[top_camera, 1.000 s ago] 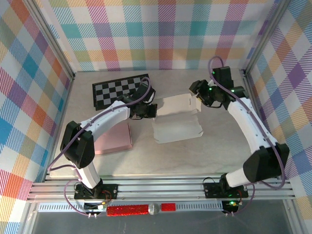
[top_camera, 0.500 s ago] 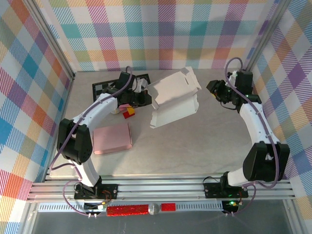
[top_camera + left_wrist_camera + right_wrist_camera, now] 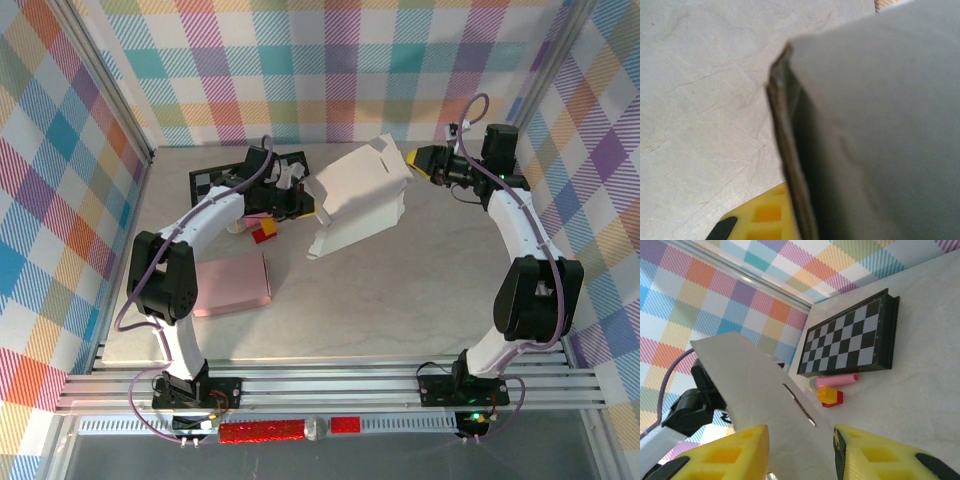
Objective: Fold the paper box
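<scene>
Paper box (image 3: 358, 195): half-formed, tilted, lifted off surface (image 3: 400, 300) at back-centre, betw. both arms. Left tool (image 3: 297, 200): pressed together on box's left edge; thin cardboard rim very close in wrist view. Right tool (image 3: 415, 158): fingers spread, flap lies betw. them, no pinch seen.

Step in hand, I judge: fold flap. To do well: left must hold edge firm; right closes near crease, turns flap slowly, no tearing.

Box inside hidden, contents not clear. Chessboard case (image 3: 850, 337) closed; pink tube (image 3: 835, 381) and red-yellow brick (image 3: 830, 396) beside it, outside.
</scene>
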Available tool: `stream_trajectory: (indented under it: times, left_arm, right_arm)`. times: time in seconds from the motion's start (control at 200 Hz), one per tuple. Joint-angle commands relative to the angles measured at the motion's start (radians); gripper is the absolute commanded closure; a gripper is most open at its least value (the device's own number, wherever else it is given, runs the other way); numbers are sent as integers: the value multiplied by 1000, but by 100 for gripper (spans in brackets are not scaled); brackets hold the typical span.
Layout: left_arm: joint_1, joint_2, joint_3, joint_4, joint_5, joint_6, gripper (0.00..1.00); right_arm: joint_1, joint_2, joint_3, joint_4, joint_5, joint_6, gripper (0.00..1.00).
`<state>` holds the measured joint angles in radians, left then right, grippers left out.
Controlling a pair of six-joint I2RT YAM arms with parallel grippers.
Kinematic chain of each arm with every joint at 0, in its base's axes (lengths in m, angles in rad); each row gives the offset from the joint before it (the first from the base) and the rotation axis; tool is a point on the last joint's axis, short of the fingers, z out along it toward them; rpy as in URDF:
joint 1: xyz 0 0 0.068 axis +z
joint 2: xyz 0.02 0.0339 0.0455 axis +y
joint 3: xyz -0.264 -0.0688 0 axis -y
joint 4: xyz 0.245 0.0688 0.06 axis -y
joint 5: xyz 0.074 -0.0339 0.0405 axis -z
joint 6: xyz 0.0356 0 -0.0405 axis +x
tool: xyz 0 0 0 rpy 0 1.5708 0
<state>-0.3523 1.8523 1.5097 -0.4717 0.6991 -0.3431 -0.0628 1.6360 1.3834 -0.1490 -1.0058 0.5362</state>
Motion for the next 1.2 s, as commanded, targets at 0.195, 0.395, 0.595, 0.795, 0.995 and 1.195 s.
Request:
stream_trajectory:
  times: [0.195,0.395,0.595,0.795,0.995,1.195]
  left_arm:
    - [7,6,29,-19,43,17,100]
    - [7,1,24,-22,39,20,100]
    - [6,-7,18,-21,34,20,100]
    - [0,-13,15,-22,32,21,100]
    - [-4,-16,15,-31,27,26,100]
    - [-4,-22,15,-35,23,29,100]
  right_arm:
    - [6,7,18,-15,-82,-68,61]
    - [38,7,35,-38,-89,-79,62]
    - [61,5,51,-89,-70,-116,64]
    - [96,5,94,-224,5,-226,64]
    - [108,-18,97,-262,100,-276,62]
    - [118,-31,113,-304,162,-330,61]
